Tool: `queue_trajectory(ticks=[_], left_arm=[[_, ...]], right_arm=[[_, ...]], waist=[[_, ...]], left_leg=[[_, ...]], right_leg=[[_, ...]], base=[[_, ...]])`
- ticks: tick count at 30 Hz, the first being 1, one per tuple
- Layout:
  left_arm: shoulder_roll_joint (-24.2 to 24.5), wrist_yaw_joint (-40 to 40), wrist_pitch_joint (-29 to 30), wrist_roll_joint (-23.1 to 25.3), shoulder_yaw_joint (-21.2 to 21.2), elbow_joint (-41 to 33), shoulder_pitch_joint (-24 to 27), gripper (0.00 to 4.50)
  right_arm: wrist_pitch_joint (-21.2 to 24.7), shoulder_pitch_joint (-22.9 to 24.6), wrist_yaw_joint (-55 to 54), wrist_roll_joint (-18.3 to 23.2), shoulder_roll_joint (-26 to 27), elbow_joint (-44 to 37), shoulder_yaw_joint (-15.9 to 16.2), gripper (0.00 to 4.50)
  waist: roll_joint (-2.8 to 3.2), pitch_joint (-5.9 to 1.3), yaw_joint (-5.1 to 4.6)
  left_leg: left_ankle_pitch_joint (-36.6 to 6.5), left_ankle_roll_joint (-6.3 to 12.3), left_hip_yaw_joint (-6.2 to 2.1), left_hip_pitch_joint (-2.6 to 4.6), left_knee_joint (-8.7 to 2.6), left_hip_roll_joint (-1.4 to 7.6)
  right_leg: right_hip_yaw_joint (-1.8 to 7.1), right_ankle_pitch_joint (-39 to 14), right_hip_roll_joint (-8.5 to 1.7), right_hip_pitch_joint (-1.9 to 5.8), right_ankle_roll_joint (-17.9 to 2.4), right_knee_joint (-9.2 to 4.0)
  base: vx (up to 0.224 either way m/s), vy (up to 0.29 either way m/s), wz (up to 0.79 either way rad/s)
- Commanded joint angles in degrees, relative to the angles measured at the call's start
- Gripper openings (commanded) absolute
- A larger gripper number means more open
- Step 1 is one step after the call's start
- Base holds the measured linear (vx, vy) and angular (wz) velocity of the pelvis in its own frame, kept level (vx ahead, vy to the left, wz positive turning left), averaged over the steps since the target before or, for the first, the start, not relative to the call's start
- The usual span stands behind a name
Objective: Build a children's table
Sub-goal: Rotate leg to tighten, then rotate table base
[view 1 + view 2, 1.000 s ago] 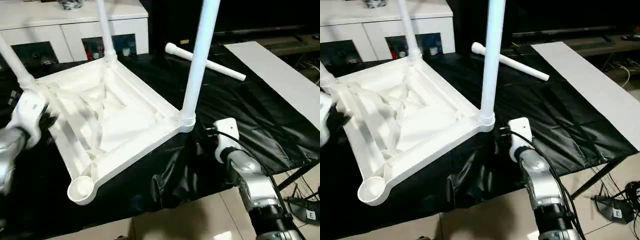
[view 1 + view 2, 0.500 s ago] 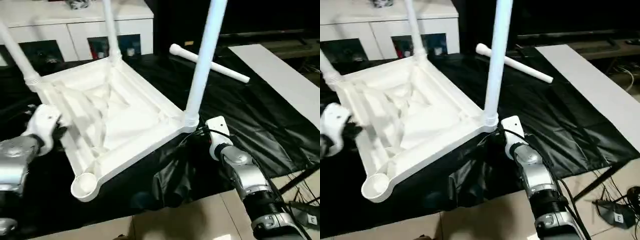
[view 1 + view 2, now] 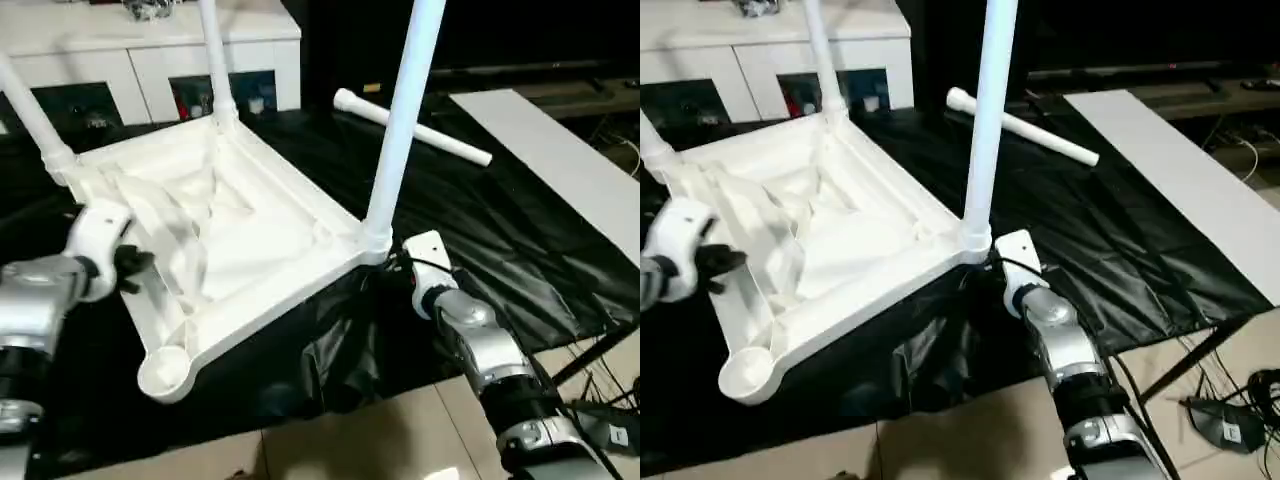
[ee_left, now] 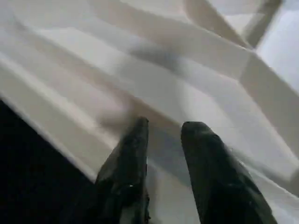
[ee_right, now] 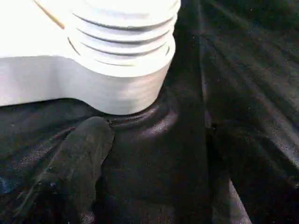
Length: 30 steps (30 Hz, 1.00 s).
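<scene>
Left pincer (image 4: pixel 163 140) fingers slightly apart over table top (image 3: pixel 250 230), right pincer (image 5: pixel 154 154) wide open, half-hidden.

Upturned children's table (image 3: pixel 840 235), loose leg (image 3: pixel 1025 127), black sheet (image 3: pixel 1120 240)

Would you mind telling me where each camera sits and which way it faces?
Eye views: on the head, looking down at the upturned table top; silver forearms show.
Left wrist view: on the left arm, looking along the left gripper onto the ribs.
Right wrist view: on the right arm, facing the corner socket.
All share the table.
</scene>
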Motion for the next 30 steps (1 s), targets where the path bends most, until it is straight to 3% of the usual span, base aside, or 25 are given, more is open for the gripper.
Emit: queue_trajectory(ticks=[1, 2, 5, 12, 14, 16, 19, 20, 24, 25, 30], left_arm=[[0.3, 1.3, 1.5, 0.1, 1.1, 1.1, -1.6, 1.77], [0.2, 2.7, 1.2, 0.6, 1.5, 1.8, -2.2, 1.77], [0.0, 5.3, 1.8, 0.1, 3.1, 1.9, -3.4, 2.08], [1.9, 8.3, 1.7, 0.3, 4.8, 3.7, -4.8, 2.61], [1.3, 9.0, -1.0, 0.9, 4.1, 7.8, -5.2, 2.84], [-0.7, 9.5, -2.4, 0.3, 4.1, 12.2, -6.0, 3.05], [-1.9, 9.7, -1.6, 0.0, 4.0, 13.8, -6.4, 3.14], [-2.2, 9.6, -0.9, 0.0, 3.7, 14.2, -6.4, 3.35], [-2.3, 9.2, -1.1, 0.9, 2.3, 16.0, -6.4, 3.63], [-2.3, 9.0, -1.7, 1.1, 2.0, 16.9, -6.7, 3.74], [-1.5, 8.1, -2.9, 2.3, 0.5, 19.3, -7.3, 3.94]], right_arm=[[3.1, 1.2, 5.2, 0.0, -0.8, -2.8, 2.7, 3.96], [4.9, 2.4, 8.8, 0.4, -1.7, -5.5, 4.4, 3.96], [6.3, 4.2, 12.7, -0.1, -3.7, -9.4, 7.0, 3.96], [5.5, 2.9, 10.0, -1.0, -3.3, -6.3, 5.5, 3.96], [6.1, 2.2, 9.3, -0.7, -2.6, -6.3, 5.1, 3.96], [6.3, 1.5, 8.8, -0.3, -1.9, -5.8, 4.9, 3.96], [6.5, 1.4, 8.8, -0.4, -1.9, -6.0, 5.3, 3.96], [6.4, 1.4, 8.9, -0.4, -1.8, -6.0, 5.4, 3.96], [6.4, 1.8, 8.9, -0.4, -1.8, -6.3, 5.4, 3.96], [6.6, 1.9, 9.0, -0.3, -1.8, -6.4, 5.3, 3.96], [6.7, 2.0, 8.9, -0.4, -1.6, -6.6, 5.3, 3.96]], waist=[[1.35, -3.58, -0.02], [1.69, -3.54, -0.05], [1.52, -3.65, 0.27], [1.56, -3.51, -0.04], [0.91, -3.52, -0.01], [1.18, -3.46, 0.06], [1.35, -3.56, 0.2], [1.48, -3.58, 0.22], [1.39, -3.67, 0.21], [1.73, -3.65, 0.14], [1.9, -3.68, 0.1]], left_leg=[[-11.7, -2.48, -0.57, 1.57, -3.96, 1.1], [-12.1, -2.42, -0.56, 1.6, -3.91, 1.02], [-12.0, -2.03, -0.78, 1.6, -3.9, 1.25], [-13.6, -2.86, -0.83, 1.6, -4.0, 1.13], [-13.0, -2.59, -0.75, 1.51, -3.98, 1.04], [-13.5, -2.75, -0.8, 1.59, -4.07, 1.04], [-13.9, -3.1, -0.83, 1.68, -4.11, 1.23], [-13.8, -3.17, -0.87, 1.63, -4.12, 1.22], [-12.8, -2.83, -0.89, 1.5, -4.03, 1.17], [-13.3, -2.91, -0.87, 1.61, -4.03, 1.14], [-13.7, -3.12, -0.98, 1.66, -4.08, 1.2]], right_leg=[[2.23, 0.3, -3.84, 2.03, -11.9, -3.57], [2.21, 0.5, -3.68, 2.01, -11.9, -3.57], [2.12, 2.1, -3.84, 2.27, -11.3, -3.58], [2.15, -1.2, -3.85, 2.02, -12.4, -3.73], [2.2, -1.0, -3.8, 2.1, -12.3, -3.76], [2.2, -1.9, -3.87, 1.92, -11.9, -3.91], [2.23, -1.5, -4.06, 1.91, -12.1, -3.79], [2.22, -1.2, -4.08, 1.98, -12.1, -3.72], [2.18, 1.2, -4.12, 2.14, -12.3, -3.6], [2.16, 0.9, -4.04, 2.05, -12.2, -3.72], [2.14, 1.2, -4.05, 2.12, -12.3, -3.66]], base=[[0.0, 0.0, 0.0], [0.0, 0.0, 0.0], [0.0, 0.0, 0.0], [0.0, 0.0, 0.0], [0.0, 0.0, 0.0], [0.0, 0.0, 0.0], [0.0, 0.0, 0.0], [0.0, 0.0, 0.0], [0.0, 0.0, 0.0], [0.0, 0.0, 0.0], [0.0, 0.0, 0.0]])
